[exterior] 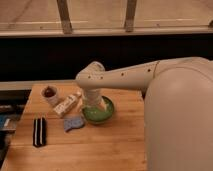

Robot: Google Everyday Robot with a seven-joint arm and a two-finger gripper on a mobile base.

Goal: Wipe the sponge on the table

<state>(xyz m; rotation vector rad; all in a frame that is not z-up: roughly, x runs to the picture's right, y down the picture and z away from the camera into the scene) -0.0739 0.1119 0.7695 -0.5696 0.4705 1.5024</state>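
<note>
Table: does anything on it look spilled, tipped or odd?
Nothing looks spilled. The white tube lies on its side, angled between cup and green bowl. The gripper hangs over the bowl, not the sponge.

I seem to work in an office or lab common area, not a home. A butcher-block table point(115, 150) fills the lower frame, a dark low wall point(60, 60) runs behind it, and metal posts point(64, 16) cross the top (pale, bright space beyond them). My gripper point(95, 106) hangs over the green bowl point(107, 115), mid-frame.
</note>
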